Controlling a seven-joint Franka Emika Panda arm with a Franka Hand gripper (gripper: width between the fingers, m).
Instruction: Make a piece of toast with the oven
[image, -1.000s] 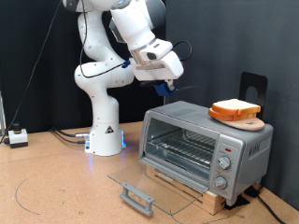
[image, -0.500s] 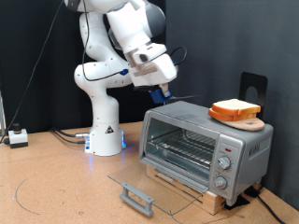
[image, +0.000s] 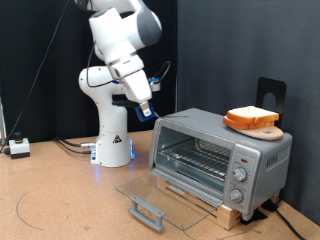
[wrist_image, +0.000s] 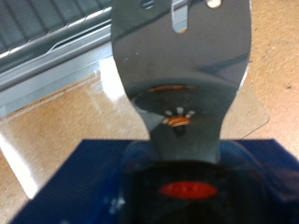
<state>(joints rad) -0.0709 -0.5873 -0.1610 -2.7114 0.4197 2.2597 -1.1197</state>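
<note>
Brown wooden table (image: 60, 195) with robot base (image: 113, 150), oven (image: 220, 155) on wooden blocks, white box (image: 18, 147).

the oven (image: 220, 155) is a boxy silver toaster oven at the exterior view's lower right, propped on a pale base on the counter (image: 60, 200), with its glass door (image: 165, 205) folded fully down in front, the wire rack (image: 195, 160) bare inside and round knobs (image: 238, 185) in a column at its right end. the piece of toast (image: 250, 114), a pale flat slice with an orange-brown crust, lies flat on a second slice on a thin wooden board (image: 256, 126) on the oven's roof, towards the knob end.
</note>
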